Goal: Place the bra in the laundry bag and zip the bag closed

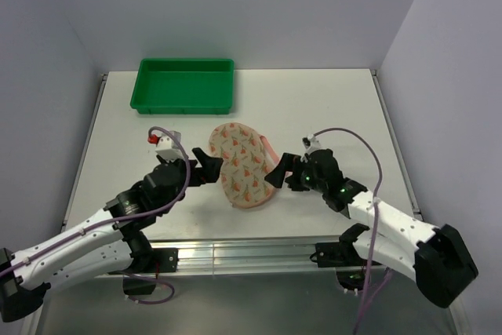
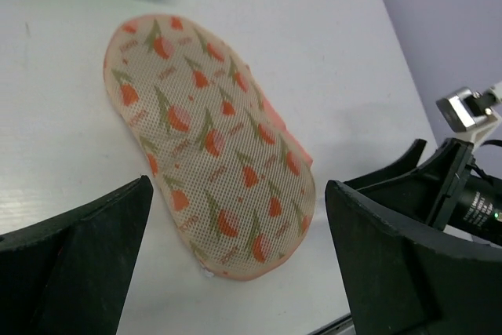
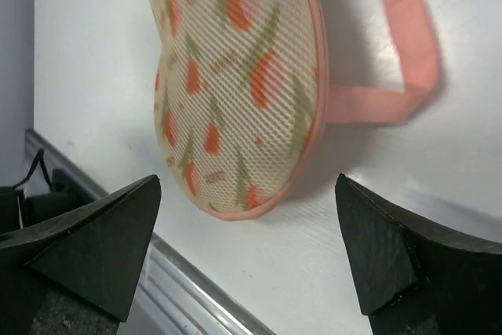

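Observation:
The laundry bag [image 1: 241, 164] lies on the white table, a pale pink mesh case with orange-and-green print, its edge looking closed. It also shows in the left wrist view [image 2: 208, 135] and in the right wrist view [image 3: 235, 76], where its pink loop [image 3: 408, 60] lies beside it. My left gripper [image 1: 205, 164] is open and empty at the bag's left side [image 2: 239, 272]. My right gripper [image 1: 281, 172] is open and empty at the bag's right side [image 3: 247, 264]. Neither touches the bag. The bra is not in view.
A green plastic tray [image 1: 184, 84] stands at the back left of the table. The table's near edge carries a metal rail [image 1: 243, 253] close to the bag's near end. Purple walls close in the left, back and right.

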Tool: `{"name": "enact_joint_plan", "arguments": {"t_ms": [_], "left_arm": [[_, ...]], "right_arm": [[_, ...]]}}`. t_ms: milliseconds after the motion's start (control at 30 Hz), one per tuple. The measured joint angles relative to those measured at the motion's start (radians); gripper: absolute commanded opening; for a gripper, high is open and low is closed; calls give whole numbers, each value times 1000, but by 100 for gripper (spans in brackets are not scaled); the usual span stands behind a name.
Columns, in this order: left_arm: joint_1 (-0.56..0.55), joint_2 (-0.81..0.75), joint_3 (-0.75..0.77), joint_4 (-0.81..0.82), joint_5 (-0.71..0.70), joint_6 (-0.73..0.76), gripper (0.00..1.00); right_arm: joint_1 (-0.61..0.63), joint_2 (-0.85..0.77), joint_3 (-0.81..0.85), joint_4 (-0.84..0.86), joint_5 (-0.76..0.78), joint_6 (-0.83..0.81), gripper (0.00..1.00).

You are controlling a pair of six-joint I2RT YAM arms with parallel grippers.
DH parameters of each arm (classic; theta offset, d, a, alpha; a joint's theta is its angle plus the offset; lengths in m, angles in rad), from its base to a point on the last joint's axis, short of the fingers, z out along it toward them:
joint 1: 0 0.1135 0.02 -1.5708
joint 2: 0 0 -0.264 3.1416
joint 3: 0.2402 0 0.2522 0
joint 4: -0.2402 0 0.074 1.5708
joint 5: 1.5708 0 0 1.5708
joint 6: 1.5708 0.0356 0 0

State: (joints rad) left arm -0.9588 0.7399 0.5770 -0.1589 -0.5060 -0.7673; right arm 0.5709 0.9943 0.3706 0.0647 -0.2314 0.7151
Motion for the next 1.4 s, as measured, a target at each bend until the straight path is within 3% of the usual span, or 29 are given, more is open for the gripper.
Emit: {"name": "enact_joint_plan", "arguments": {"t_ms": [300,667,1033,1400], "left_arm": [[0,-70,119,-122,-102,58,99],[0,-156,217,-189,-74,152,99],[0,-173,345,-257,-109,269,99],[0,-184,279,-228,-121,341,99]], "right_arm": [[0,-359,159,-269,320,-115,100],[0,-760,238,-327,608,-196,100],[0,-788,256,-356,742,-233,100],[0,-737,263,-347,789,-238,100]]}}
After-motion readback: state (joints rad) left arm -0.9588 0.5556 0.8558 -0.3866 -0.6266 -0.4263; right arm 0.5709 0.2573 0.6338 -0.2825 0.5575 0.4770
